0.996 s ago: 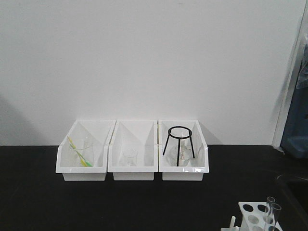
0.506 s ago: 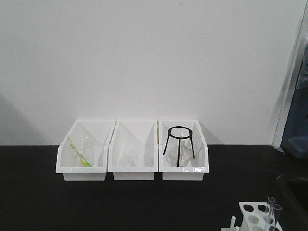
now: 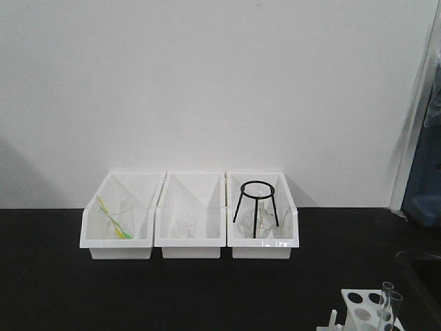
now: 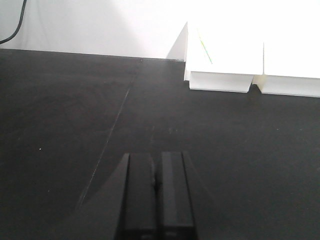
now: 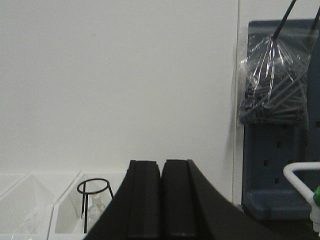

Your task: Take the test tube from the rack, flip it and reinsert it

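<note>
The white rack [image 3: 358, 307] shows at the bottom right edge of the front view, with round holes in its top plate and a peg at its left. Two clear test tubes [image 3: 388, 309] stand in it, side by side, rims up. Neither gripper shows in the front view. My left gripper [image 4: 156, 156] is shut and empty, low over the black table, far left of the bins. My right gripper [image 5: 161, 162] is shut and empty, raised and facing the white wall. The rack and tubes do not show in either wrist view.
Three white open-front bins [image 3: 189, 238] stand in a row at the back of the black table [image 3: 55, 296]. The left holds a beaker with a yellow-green stick, the middle a beaker, the right a black tripod stand [image 3: 255, 207]. A blue pegboard [image 5: 280, 150] stands at the right.
</note>
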Robot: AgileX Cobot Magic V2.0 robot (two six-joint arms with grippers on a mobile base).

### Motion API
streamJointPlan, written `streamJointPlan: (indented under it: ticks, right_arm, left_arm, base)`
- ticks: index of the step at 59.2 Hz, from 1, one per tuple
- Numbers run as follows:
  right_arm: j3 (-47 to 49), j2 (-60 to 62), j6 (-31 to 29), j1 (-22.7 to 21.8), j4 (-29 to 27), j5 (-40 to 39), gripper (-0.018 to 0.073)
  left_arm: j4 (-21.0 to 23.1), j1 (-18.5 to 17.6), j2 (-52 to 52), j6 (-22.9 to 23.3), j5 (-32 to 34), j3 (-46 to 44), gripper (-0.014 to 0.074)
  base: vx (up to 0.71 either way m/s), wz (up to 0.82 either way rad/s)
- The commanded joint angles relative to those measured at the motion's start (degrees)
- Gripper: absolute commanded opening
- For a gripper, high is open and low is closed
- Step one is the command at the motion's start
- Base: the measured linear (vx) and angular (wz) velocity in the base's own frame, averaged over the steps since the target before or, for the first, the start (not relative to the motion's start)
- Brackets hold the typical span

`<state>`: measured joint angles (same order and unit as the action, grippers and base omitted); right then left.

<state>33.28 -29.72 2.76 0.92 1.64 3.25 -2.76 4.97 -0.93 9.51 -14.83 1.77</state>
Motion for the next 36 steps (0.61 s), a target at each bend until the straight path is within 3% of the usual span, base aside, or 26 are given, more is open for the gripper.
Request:
streamJointPlan:
  ticks: [1, 11, 28, 36]
  right_arm:
    - [2.0, -2.4, -0.3, -0.3, 0.8, -4.7, 0.0005]
    - [2.0, -2.8, -0.4, -0.3, 1.3, -4.7, 0.0108]
    - [2.0, -2.8, -0.4, -0.3, 4.2, -4.7, 0.0552]
    - [2.0, -2.8, -0.3, -0.3, 4.0, -4.9, 0.0674]
  left_arm:
    - [0.3, -0.4, -0.7, 0.0, 4.5, 0.1, -0.0006]
    - [0.3, -0.4, -0.7, 0.0, 4.5, 0.1, -0.0006]
    - [0.3, -0.4, -0.7, 0.0, 4.5, 0.1, -0.0006]
    - [0.3, -0.4, -0.7, 0.0, 4.5, 0.1, -0.0006]
  base:
    - [0.00, 0.00]
    - [0.00, 0.00]
    - [0.00, 0.00]
    - [0.00, 0.00]
